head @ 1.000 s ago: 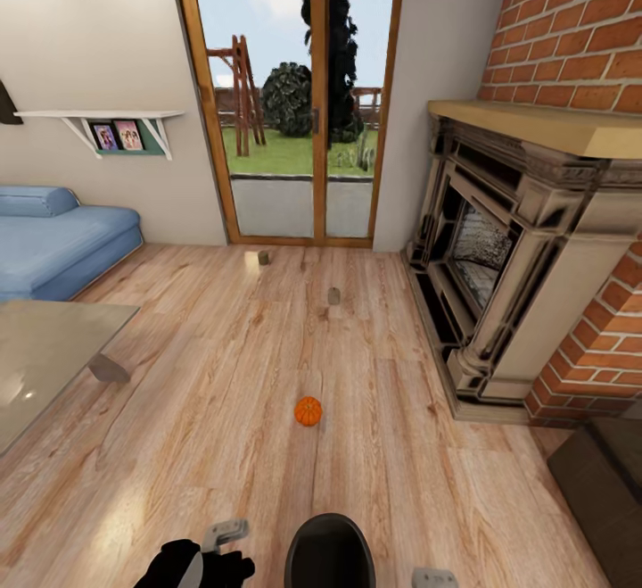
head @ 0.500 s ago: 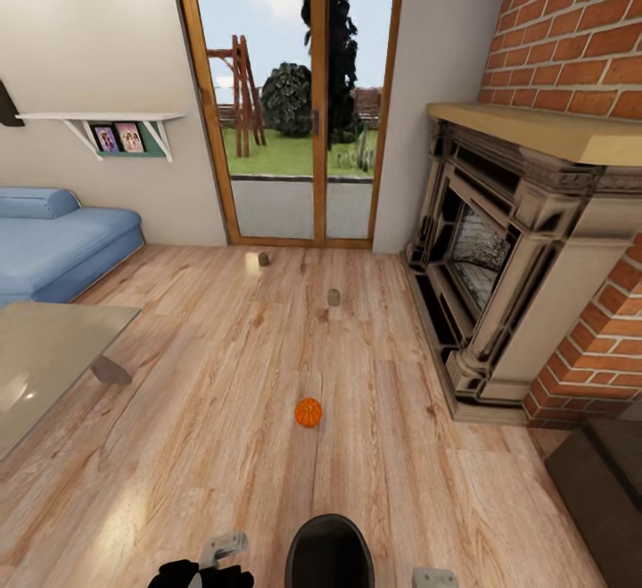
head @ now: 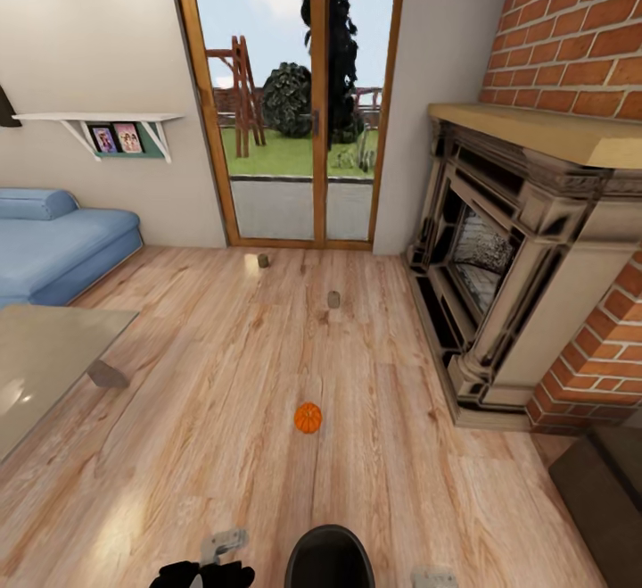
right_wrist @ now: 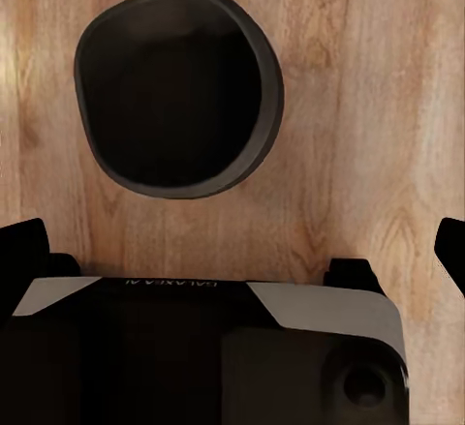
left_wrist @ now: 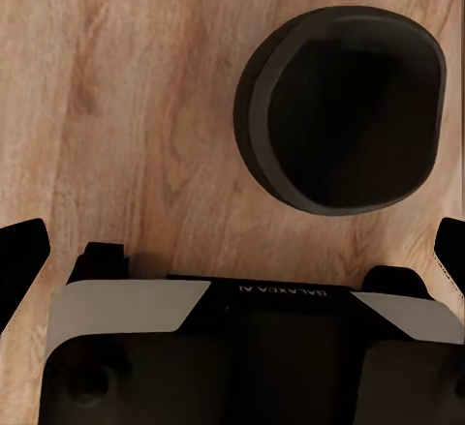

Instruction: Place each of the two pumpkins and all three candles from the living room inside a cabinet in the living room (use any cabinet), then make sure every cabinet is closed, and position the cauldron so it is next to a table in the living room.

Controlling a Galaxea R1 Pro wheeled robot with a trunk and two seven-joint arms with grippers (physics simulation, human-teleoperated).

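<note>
Two candles (head: 263, 260) and one pumpkin (head: 308, 418) appear from the head; both end effectors spread, wrist-seen

I stand in a home's living room — wood plank floor (head: 223, 374), a blue sofa (head: 53, 240) along the wall, a carved stone fireplace (head: 508, 276) set in red brick (head: 580, 26). A glazed wooden door (head: 294, 97) looks out on a garden, a wall shelf (head: 98, 117) holds framed photos (head: 116, 137) — and a glass-topped table (head: 45, 365) sits beside me.
</note>
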